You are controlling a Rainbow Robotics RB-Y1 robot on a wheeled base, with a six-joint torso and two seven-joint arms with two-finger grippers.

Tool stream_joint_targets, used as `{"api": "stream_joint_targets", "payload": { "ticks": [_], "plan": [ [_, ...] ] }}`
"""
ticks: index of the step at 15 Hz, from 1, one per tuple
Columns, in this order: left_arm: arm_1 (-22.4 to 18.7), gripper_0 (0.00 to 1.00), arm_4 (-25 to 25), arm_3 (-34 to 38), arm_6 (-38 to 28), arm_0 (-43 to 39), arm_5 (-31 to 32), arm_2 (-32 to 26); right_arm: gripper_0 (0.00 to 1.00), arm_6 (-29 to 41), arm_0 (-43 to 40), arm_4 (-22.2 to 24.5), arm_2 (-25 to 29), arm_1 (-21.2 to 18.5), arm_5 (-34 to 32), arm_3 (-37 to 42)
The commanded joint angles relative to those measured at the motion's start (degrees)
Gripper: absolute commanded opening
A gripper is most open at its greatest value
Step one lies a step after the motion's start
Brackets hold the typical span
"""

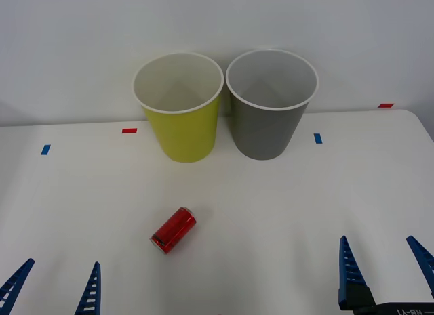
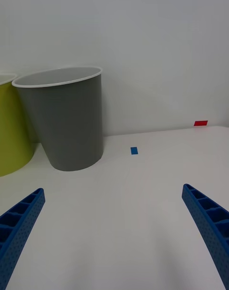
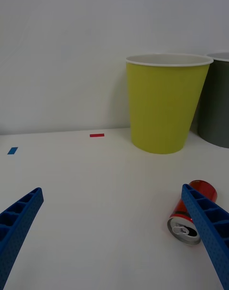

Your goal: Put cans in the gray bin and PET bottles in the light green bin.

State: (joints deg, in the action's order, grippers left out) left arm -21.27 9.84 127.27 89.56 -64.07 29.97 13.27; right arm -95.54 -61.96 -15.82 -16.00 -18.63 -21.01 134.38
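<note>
- Two tall tapered bucket-like bins stand upright side by side at the far side of the white table (image 1: 285,213), against the pale wall, their white rims almost touching.
- On the robot's left is the light green bin (image 1: 182,129), yellow-green outside with a pale inside; on the robot's right is the gray bin (image 1: 266,129), also pale inside.
- One small shiny red drink can with silver ends (image 1: 173,229) lies on its side on the table, nearer the robot than the bins and well apart from both, roughly in front of the light green bin.
- From the left wrist camera the can's silver top with its tab faces the camera, just beside one blue ribbed finger (image 3: 210,232).
- The left gripper (image 1: 53,288) hovers well above the table at the near edge, to the can's left, its fingers spread wide and holding nothing.
- The right gripper (image 1: 385,269) sits at the near right edge, fingers likewise spread apart and empty, facing the gray bin.
- Small red and blue tape marks (image 1: 129,131) dot the table surface.
</note>
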Motion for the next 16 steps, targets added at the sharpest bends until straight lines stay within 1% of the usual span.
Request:
{"api": "stream_joint_targets", "payload": {
  "ticks": [1, 16],
  "plan": [
    [0.0, 1.00, 0.0, 0.0, 0.0, 0.0, 0.0, 0.0, 1.00, 0.0, 0.0, 0.0, 0.0, 0.0, 0.0, 0.0],
    [0.0, 1.00, 0.0, 0.0, 0.0, 0.0, 0.0, 0.0, 1.00, 0.0, 0.0, 0.0, 0.0, 0.0, 0.0, 0.0]
  ]
}}
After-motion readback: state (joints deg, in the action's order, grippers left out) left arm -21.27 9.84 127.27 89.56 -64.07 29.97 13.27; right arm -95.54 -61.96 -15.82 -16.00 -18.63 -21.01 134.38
